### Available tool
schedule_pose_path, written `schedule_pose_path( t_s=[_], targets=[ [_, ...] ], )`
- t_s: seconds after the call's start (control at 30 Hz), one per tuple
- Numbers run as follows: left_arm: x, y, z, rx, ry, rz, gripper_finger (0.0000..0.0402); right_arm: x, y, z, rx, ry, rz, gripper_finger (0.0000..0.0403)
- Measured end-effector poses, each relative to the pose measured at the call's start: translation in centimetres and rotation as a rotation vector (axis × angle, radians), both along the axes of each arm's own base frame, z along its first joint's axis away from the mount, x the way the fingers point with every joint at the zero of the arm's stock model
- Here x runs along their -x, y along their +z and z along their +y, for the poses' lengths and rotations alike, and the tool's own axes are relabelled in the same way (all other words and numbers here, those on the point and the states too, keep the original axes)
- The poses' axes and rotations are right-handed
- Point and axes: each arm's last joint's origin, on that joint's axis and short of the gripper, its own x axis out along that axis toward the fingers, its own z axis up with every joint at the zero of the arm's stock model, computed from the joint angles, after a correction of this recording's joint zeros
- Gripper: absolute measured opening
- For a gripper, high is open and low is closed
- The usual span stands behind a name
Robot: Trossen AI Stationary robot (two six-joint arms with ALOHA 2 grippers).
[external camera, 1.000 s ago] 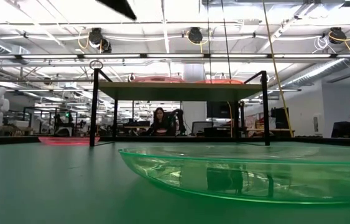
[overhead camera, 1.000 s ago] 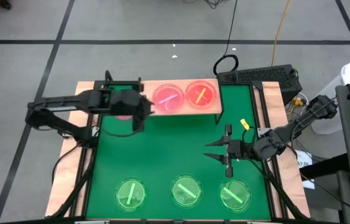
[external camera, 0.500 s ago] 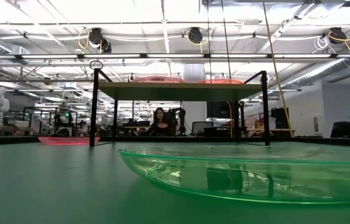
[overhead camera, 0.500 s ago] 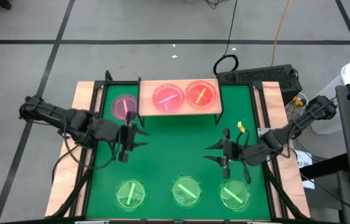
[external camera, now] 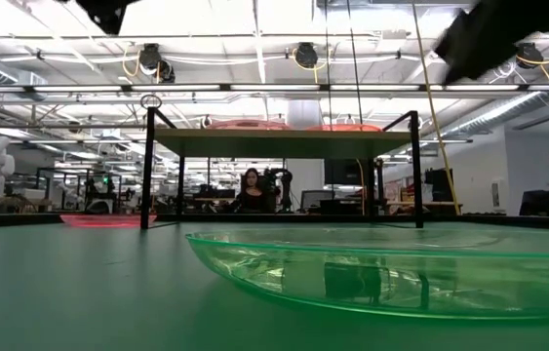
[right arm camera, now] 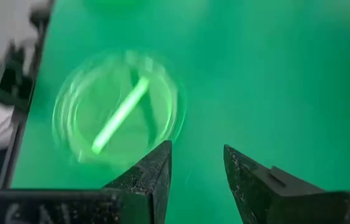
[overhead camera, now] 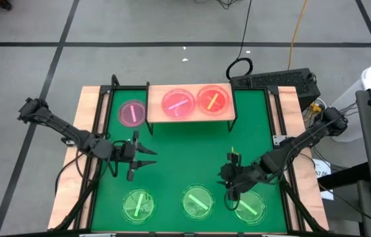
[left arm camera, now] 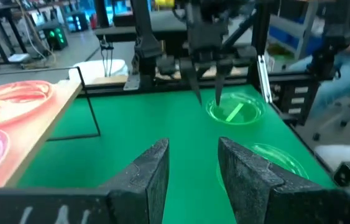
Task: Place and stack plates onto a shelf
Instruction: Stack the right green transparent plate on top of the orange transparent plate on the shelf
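Three green plates lie along the mat's near edge: left (overhead camera: pixel 138 204), middle (overhead camera: pixel 197 201) and right (overhead camera: pixel 250 205). A pink plate (overhead camera: pixel 132 113) rests on the mat, left of the shelf (overhead camera: pixel 155 112). On the shelf sit a pink plate (overhead camera: pixel 178 103) and an orange one (overhead camera: pixel 213 100). My left gripper (overhead camera: pixel 151 158) is open over bare mat, pointing toward the table's right side. My right gripper (overhead camera: pixel 228 186) is open and tipped down, just above and beside the right green plate (right arm camera: pixel 122 109). The left wrist view shows my left gripper (left arm camera: pixel 191 168) and, farther off, the right arm's fingers (left arm camera: pixel 209 81).
The shelf's thin black legs (external camera: pixel 145 166) stand on the green mat (overhead camera: pixel 185 151), with free mat between shelf and green plates. A keyboard (overhead camera: pixel 274 80) and cables lie past the far right corner. The low view shows people seated in the room behind.
My left gripper drew back from beside the shelf and the pink plate, moving toward the near edge, and now points right. My right gripper moved toward the near edge and down, tipping toward the right green plate. The plates stayed still.
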Motion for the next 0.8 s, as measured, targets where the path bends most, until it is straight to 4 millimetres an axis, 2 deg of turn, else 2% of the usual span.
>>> schedule_pose_path(
  t_s=[0.13,0.3,0.4,0.5,0.7,0.8],
  targets=[
    [0.1,-1.6,0.1,0.011,-0.001,-0.035,0.0145,0.4,-1.6,0.5,-0.069,0.028,0.172,0.0128],
    [0.2,-1.9,0.1,0.031,0.000,-0.067,0.0145,1.2,-3.1,1.4,-0.222,0.153,0.414,0.0128],
    [0.2,-1.9,0.1,0.036,0.000,-0.066,0.0145,1.6,-3.6,1.5,-0.272,0.136,0.517,0.0128],
    [0.2,-1.9,0.1,0.037,0.000,-0.064,0.0145,2.2,-3.9,1.1,-0.250,0.093,0.593,0.0128],
    [0.2,-1.9,0.1,0.043,0.001,-0.064,0.0145,2.5,-4.1,0.4,-0.171,0.027,0.611,0.0128],
    [0.2,-1.9,0.1,0.065,0.004,-0.062,0.0145,2.4,-4.6,0.4,-0.192,0.000,0.592,0.0128]
  ],
)
